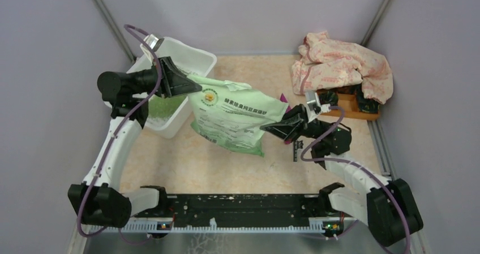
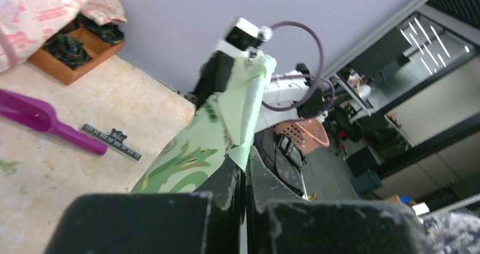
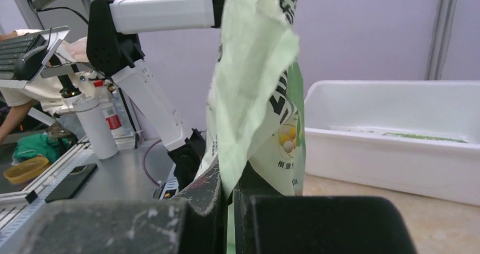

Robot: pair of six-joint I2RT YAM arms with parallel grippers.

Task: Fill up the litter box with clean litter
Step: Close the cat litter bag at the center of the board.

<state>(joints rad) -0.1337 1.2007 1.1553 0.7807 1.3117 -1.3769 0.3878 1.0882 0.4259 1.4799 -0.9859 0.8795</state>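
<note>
Pale green printed plastic bag [image 1: 235, 118] hangs stretched between two robot arms above a beige worktop [image 1: 187, 163]. Left jaws are clamped tight on the bag's upper left corner, at the edge of the litter box [image 1: 195, 55] — a white tub at the back left. Right jaws are pinched closed on the bag's right edge. Inside the tub lies the clean litter [image 1: 164, 104], green granules — seemingly a thin layer, partly hidden by the arm.
</note>
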